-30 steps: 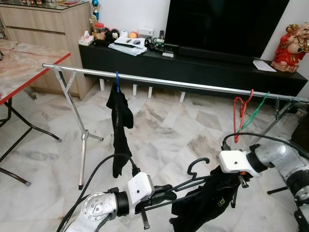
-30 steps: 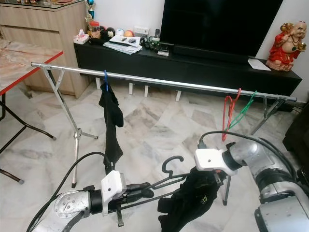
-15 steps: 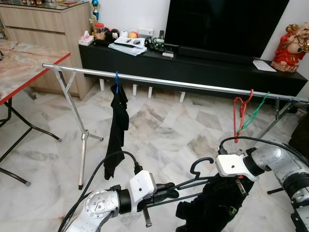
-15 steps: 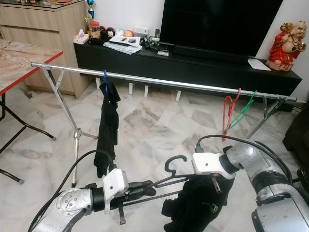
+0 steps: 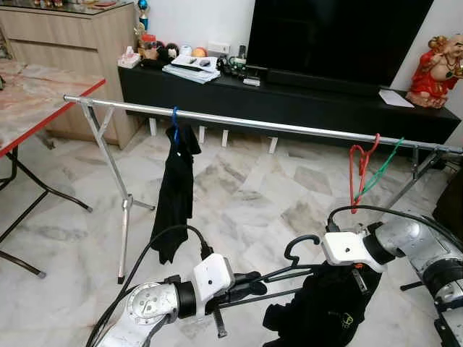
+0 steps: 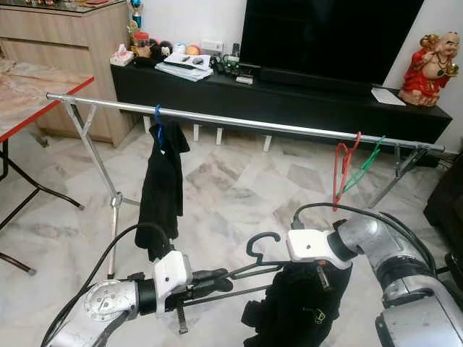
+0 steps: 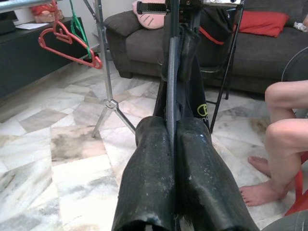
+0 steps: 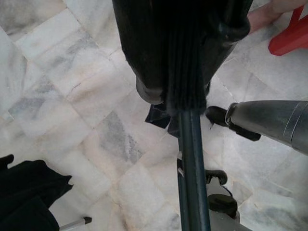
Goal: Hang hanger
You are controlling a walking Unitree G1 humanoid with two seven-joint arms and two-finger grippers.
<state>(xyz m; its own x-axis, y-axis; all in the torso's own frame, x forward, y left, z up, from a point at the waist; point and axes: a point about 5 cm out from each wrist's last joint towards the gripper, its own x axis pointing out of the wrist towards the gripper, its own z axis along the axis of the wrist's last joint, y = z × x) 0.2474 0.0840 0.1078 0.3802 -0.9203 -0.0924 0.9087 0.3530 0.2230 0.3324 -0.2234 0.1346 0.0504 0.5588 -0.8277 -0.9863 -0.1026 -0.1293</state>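
Shiny metal rail [image 5: 289,126], glossy marble floor [image 5: 246,195]

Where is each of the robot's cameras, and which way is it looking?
Left eye view: on the head, looking forward and down at the rail; both silver arms show, left hand and right hand holding the black hanger.
Right eye view: same head, same scene.
Left wrist view: on the left wrist, looking along its fingers at the hanger, a sofa and a person's legs.
Right wrist view: on the right wrist, looking down its fingers at the marble floor.
Shared: all show the hanger.
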